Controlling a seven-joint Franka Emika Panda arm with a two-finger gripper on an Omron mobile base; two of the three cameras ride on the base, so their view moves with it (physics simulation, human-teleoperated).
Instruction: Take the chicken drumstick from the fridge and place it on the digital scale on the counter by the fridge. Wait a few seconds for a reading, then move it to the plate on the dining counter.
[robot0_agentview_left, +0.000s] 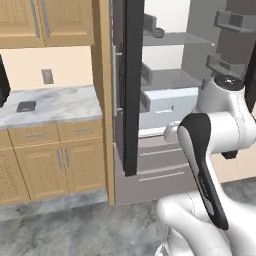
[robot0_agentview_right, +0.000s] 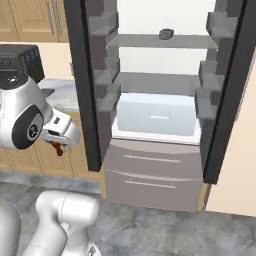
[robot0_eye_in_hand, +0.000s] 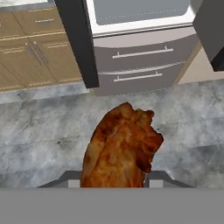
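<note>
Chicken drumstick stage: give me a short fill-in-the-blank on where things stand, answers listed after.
1. The chicken drumstick is held in the ____, outside the fridge.
2. Both upper fridge doors stand ____.
3. The digital scale lies on the marble counter with ____ on it.
4. In the hand view, the ground under the drumstick is the grey ____.

Missing words: gripper; open; nothing; floor

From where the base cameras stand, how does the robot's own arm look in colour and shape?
The arm has glossy white rounded shells with bulbous joints. A long black panel runs down one link, and a dark cap tops the upper joint. In the right base view a grey-black disc marks a joint's side, and the white hand narrows toward the gripper.
</note>
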